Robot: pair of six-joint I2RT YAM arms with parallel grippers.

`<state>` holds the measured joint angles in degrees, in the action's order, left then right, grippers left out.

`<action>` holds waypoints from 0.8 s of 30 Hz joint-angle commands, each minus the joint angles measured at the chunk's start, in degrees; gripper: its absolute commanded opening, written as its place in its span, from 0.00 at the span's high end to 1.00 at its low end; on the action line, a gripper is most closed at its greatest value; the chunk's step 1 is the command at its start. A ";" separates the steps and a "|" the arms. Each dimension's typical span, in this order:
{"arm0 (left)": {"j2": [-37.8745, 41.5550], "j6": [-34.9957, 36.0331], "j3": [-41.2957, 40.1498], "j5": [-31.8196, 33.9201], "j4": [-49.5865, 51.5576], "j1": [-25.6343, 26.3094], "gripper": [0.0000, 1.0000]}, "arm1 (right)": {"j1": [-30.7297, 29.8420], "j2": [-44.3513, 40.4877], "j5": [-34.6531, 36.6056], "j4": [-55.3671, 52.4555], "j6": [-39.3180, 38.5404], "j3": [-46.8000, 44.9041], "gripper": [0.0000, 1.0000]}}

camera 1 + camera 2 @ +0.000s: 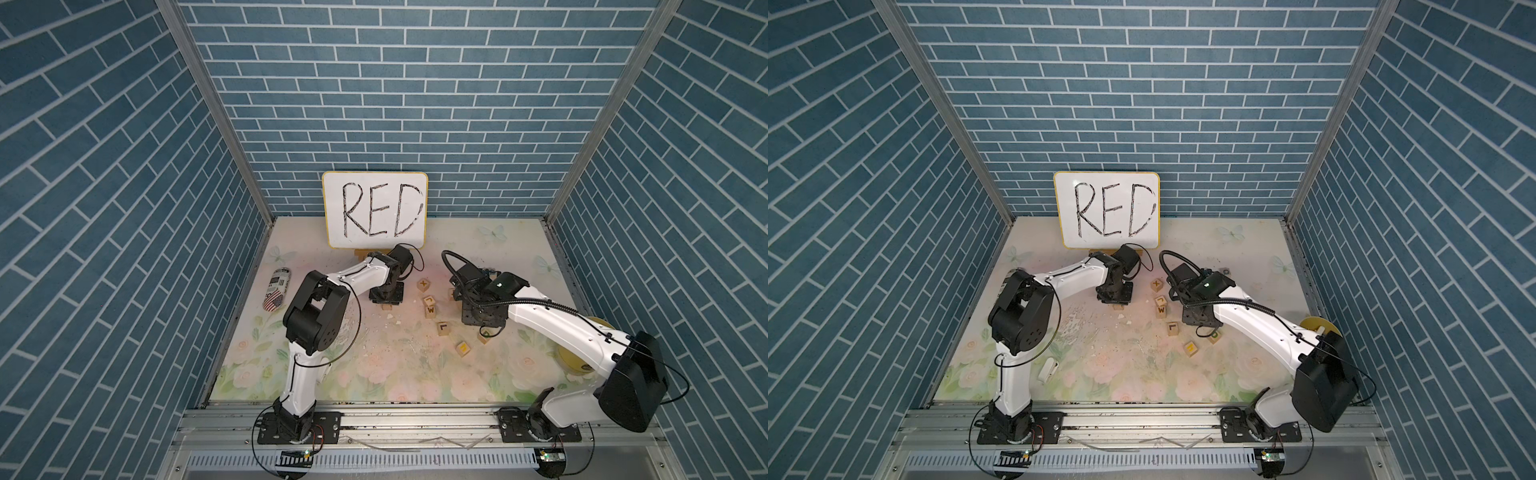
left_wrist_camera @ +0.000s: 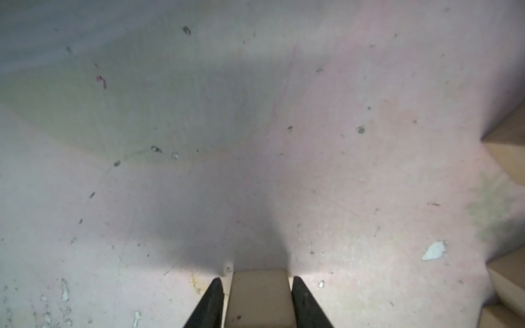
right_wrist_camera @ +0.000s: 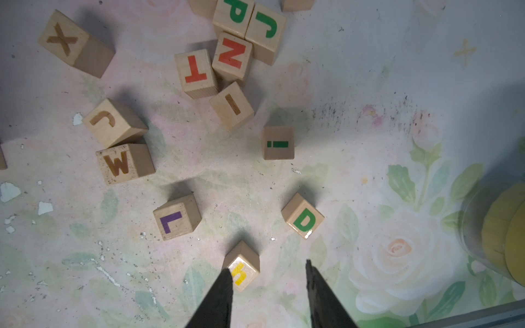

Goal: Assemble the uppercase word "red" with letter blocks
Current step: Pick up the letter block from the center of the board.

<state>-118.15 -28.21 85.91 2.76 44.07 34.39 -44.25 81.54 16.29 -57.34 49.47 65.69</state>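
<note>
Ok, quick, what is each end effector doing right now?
Left end effector: closed on a light-wood block, its letter hidden.
Right end effector: open, holding nothing.

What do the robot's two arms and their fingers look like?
The left arm and right arm match: white shells between chunky black joints, on black base plates. A thin black wire loops off the left one; a ribbed black hose runs along the right, whose wrist shows a green light. The fingers are black and taper to points.
</note>
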 commanded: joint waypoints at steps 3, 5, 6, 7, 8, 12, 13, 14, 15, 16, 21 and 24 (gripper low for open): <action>-0.60 1.04 -2.18 1.01 -0.47 0.55 0.64 | -0.27 0.10 1.01 -0.05 0.54 -0.50 0.56; -0.39 1.43 -2.60 1.26 -0.66 0.50 0.67 | -0.20 0.18 0.97 -0.05 0.54 -0.35 0.56; -0.25 1.71 -2.67 1.40 -0.69 0.52 0.69 | -0.21 0.11 1.07 -0.05 0.49 -0.31 0.56; 0.00 2.16 -2.68 1.60 -0.74 0.52 0.73 | -0.18 0.11 1.11 -0.05 0.41 -0.22 0.56; 0.35 2.67 -2.68 1.75 -0.68 0.50 0.77 | -0.17 0.11 1.07 -0.05 0.45 -0.14 0.56; 2.55 6.24 -2.41 2.40 -0.49 0.50 0.91 | -0.19 0.23 1.20 0.16 0.10 0.28 0.56; 3.51 7.15 -2.41 3.18 -0.23 0.42 0.91 | -0.22 0.49 1.10 0.29 -0.01 0.40 0.56; 4.48 7.83 -2.65 3.95 -0.02 0.35 0.91 | -0.22 0.75 1.00 0.43 -0.16 0.68 0.56; 5.86 8.91 -3.12 4.29 -0.11 0.12 0.91 | -0.25 1.05 0.89 0.68 -0.40 0.82 0.56; 7.30 10.29 -3.80 4.24 -0.36 -0.22 0.91 | -0.24 1.45 0.66 0.97 -0.64 1.09 0.56; 13.30 14.94 -7.48 2.61 -0.30 -4.22 0.91 | -0.31 3.38 -0.36 2.58 -1.65 2.09 0.56; 16.36 19.41 -9.54 1.87 0.16 -7.15 0.91 | -0.40 4.23 -0.73 3.44 -2.18 2.42 0.56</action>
<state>-103.39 -14.31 78.32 4.82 42.68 29.85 -44.27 84.86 15.64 -54.74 48.07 66.46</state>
